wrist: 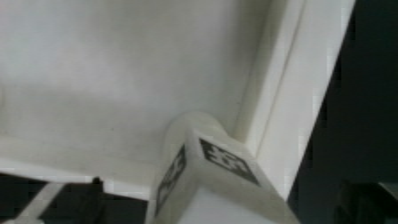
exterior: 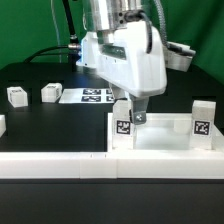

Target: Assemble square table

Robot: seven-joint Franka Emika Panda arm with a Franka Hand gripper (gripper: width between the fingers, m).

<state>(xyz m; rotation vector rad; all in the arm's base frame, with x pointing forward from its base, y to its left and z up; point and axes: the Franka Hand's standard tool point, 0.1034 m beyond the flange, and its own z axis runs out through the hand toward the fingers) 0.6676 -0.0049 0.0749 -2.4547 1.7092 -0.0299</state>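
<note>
Gripper (exterior: 136,115) hangs low at the end of the slab (exterior: 165,135) on the exterior view's left, tips close against the left leg (exterior: 122,127). The jaws are spread open and do not grip that leg. The wrist view shows the same leg (wrist: 210,168) close up, tag outward, standing upright at the slab's corner beside its rim (wrist: 285,70). The slab lies near, against the wall (exterior: 60,165). A right leg (exterior: 203,117) stands upright at its other end. Two loose legs (exterior: 16,95) (exterior: 50,92) lie far off on the exterior view's left, beside the marker board (exterior: 95,96). My guess is the job is about half done: two legs at the slab, their seating unclear, and two not yet fetched.
</note>
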